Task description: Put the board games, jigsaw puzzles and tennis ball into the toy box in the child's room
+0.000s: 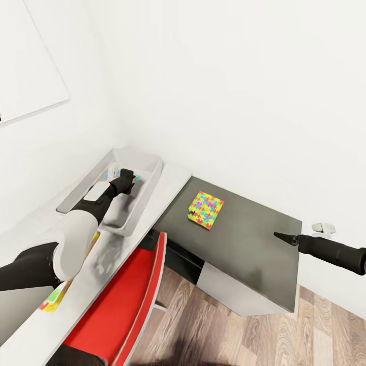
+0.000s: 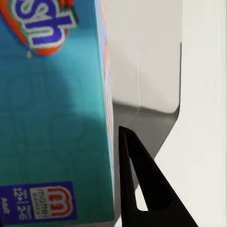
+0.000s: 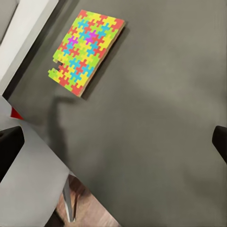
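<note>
My left arm reaches into the light-grey toy box (image 1: pixel 144 195) on the white table (image 1: pixel 170 180). There my left gripper (image 1: pixel 128 178) is shut on a teal board game (image 2: pixel 52 118), with one black finger (image 2: pixel 142 189) pressed against the box's edge and the other hidden behind it. One jigsaw puzzle (image 1: pixel 205 209) (image 3: pixel 87 49) lies flat on the dark lower desk top (image 1: pixel 244 239). A second jigsaw puzzle (image 1: pixel 52 301) peeks out from under my left arm on the white table. My right gripper (image 1: pixel 284 237) hovers open above the dark top, to the right of the first puzzle.
A red chair (image 1: pixel 127 300) stands tucked against the white table's front edge. White walls close in behind the table and the dark top. Wood-plank floor (image 1: pixel 244 335) lies in front. A small white fitting (image 1: pixel 324 227) sits on the wall near my right arm.
</note>
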`<state>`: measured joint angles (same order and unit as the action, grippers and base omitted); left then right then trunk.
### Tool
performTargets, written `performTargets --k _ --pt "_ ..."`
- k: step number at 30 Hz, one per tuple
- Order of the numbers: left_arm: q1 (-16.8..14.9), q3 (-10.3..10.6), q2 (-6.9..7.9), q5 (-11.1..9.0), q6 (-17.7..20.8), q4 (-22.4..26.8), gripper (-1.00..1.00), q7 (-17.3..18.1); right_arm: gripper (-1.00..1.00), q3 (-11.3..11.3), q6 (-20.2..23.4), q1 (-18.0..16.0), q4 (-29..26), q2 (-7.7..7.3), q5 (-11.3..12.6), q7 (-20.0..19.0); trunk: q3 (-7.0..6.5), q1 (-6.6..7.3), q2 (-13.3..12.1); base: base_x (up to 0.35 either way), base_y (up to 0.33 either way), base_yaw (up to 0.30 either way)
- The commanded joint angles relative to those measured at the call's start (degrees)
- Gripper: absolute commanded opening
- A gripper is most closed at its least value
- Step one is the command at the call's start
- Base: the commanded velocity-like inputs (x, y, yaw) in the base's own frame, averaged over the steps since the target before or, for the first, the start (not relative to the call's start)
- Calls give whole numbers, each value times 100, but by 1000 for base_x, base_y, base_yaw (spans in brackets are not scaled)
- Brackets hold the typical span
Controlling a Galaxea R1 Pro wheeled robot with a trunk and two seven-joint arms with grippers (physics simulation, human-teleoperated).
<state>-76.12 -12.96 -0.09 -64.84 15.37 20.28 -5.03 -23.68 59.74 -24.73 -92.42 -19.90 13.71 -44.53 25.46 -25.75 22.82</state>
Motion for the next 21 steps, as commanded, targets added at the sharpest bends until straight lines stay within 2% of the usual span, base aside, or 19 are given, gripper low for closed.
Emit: performTargets --k 1,10,21 --pt "-30 -13 5 -53 36 11 -100 -48 100 -6 26 -5 -2 0 -17 -33 19 -3 10 0 0 0" --pt "-273 7 29 -48 178 17 -100 -24 100 7 26 -5 -3 9 -17 -30 83 -3 10 0 0 0" --pt "-255 50 -3 -38 164 79 -100 -34 100 12 26 -5 -2 20 -17 -30 94 -3 10 0 0 0"
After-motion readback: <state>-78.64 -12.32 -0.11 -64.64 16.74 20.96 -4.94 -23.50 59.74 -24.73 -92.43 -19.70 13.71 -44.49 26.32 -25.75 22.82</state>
